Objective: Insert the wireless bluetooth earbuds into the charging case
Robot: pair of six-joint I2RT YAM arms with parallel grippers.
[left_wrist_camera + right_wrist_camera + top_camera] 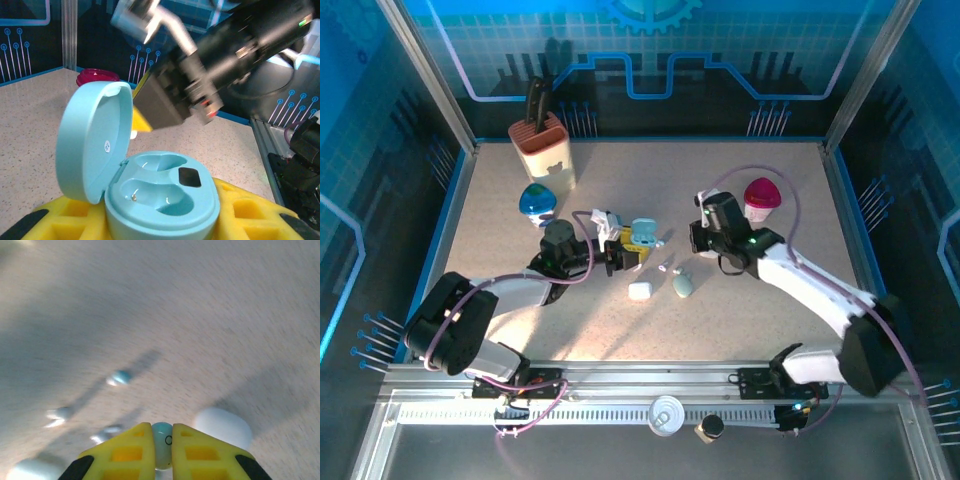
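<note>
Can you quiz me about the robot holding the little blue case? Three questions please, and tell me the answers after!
1. True or false: the charging case held in the left gripper has its lid open.
2. What is the right gripper pinching? A) a spoon B) a tiny earbud C) a coin
3. Fill in the blank: the number of earbuds sitting in the case's wells right now is ____.

Key: 1 true. 2 B. 3 none, both wells are empty.
</note>
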